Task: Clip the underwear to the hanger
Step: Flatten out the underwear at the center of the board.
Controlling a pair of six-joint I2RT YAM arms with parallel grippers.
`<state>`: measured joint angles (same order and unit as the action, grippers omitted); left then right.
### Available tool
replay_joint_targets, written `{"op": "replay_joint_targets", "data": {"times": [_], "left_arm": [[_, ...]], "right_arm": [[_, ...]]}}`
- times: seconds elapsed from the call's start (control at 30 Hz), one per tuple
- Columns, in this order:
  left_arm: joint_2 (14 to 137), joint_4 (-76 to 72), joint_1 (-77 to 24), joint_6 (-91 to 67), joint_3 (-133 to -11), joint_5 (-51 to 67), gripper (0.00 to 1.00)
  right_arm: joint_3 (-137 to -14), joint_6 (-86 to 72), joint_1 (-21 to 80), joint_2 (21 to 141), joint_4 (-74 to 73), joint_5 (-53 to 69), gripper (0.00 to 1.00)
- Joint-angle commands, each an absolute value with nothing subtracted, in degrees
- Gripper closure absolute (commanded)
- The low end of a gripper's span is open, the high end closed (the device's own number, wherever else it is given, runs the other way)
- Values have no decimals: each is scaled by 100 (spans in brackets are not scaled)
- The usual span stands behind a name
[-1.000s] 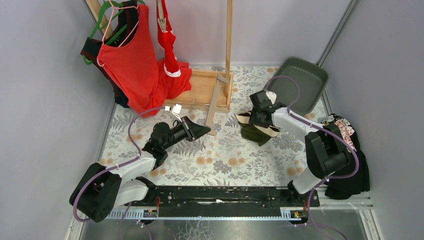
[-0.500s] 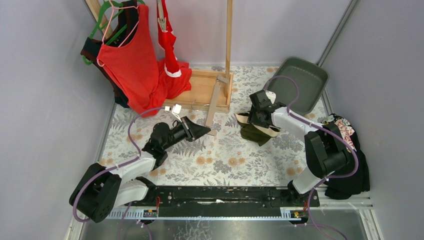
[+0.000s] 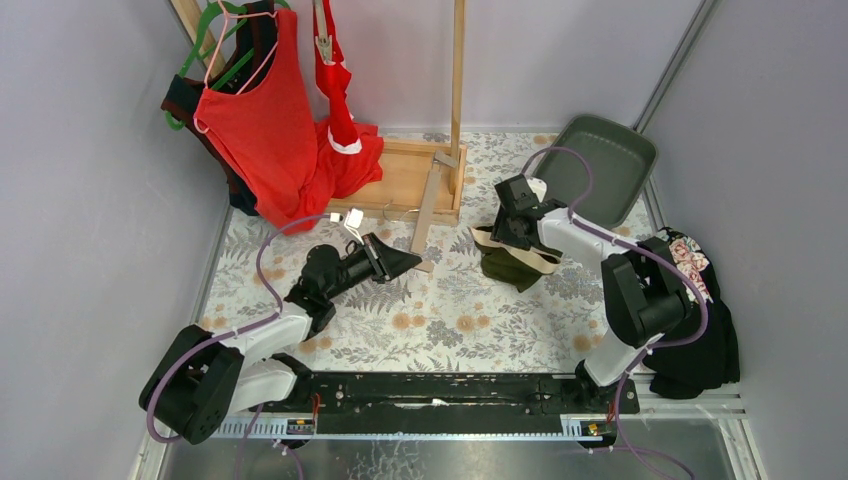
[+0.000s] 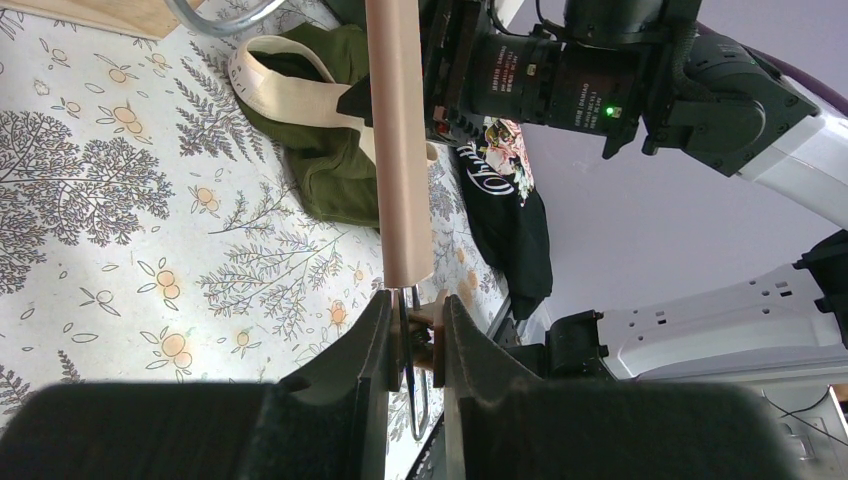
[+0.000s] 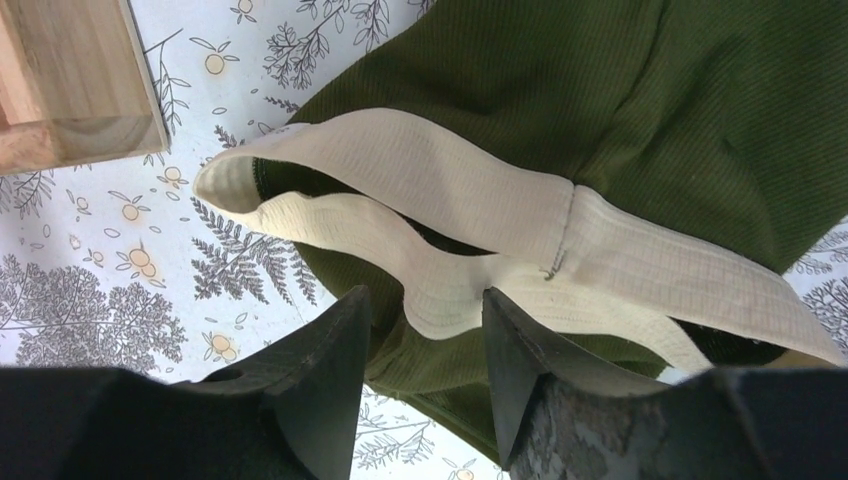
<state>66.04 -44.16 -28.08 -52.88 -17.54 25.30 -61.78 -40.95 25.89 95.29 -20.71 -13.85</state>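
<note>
**Risk, near left:** the left gripper (image 4: 415,310) has its jaws clamped on the tan block-and-wire hanger clip (image 4: 427,340), at the end of a pale round hanger bar (image 4: 398,150). The hold is narrow. A tug from cloth could twist the bar in the fingers, and the clip may not open to take fabric.

**Risk, further right:** the right gripper (image 5: 425,300) has its jaws apart and grips nothing. The cream ribbed waistband (image 5: 450,190) of the dark olive green knit briefs (image 5: 620,110) lies doubled over. Closing here could catch both layers or only the lip, which may slip on lifting.

**Position:** a waistband fold sits between the right fingertips, with the body of the briefs beyond them on the floral-print table (image 5: 90,290). The briefs are well apart from the hanger clip, to its right.

**Far left:** the bright red sleeveless top hangs at the wooden rack (image 3: 458,70).
</note>
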Motion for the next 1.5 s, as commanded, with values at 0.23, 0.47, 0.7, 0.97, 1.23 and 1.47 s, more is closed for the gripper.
{"op": "replay_joint_targets", "data": {"times": [0.23,0.47,0.7,0.97,1.23,1.47], "left_arm": [[6586,-4974,-2738,-5250,-1653,2584,100],[6497,-4841,-2731,-5245,-1722,2571,100],[6276,-4479,-2733,-5147,-1899,2468,100],[5799,-3806,-2725,-4958,-2268,2366,100],[5499,-3572,-2722,-4911,-2269,2279,100],[5453,-3482,-2725,-4857,-2268,2234,100]], "right_arm": [[-6491,-4148,2622,9747,-1976,-1565,76],[-6791,-3860,2632,8957,-2472,-1905,100],[-8558,-2706,2633,7986,-3817,-2151,100],[-10806,-1656,2623,8476,-5074,-1901,100],[-10813,-1568,2470,9055,-5325,-1079,100],[-10950,-1352,2468,8823,-5540,-1395,100]]}}
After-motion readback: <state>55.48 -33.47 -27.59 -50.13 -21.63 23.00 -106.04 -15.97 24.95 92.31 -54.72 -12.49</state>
